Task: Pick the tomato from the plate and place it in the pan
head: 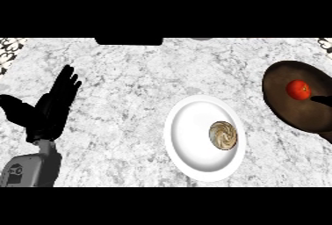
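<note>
Tomato (298, 89) already sits in the pan (285, 105), frame right, off the plate (194, 145). Left hand (52, 105) rests open, far left. A dark tip at the right edge may be the right hand; can't tell its state.

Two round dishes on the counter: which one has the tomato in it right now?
The dark pan at the right edge holds the tomato. The white plate holds only a beige swirled item.

Left hand (48, 107) is matte black, with long slim fingers and a thick thumb; its forearm (31, 169) is a boxy grey shell bearing a small dark marking
</note>
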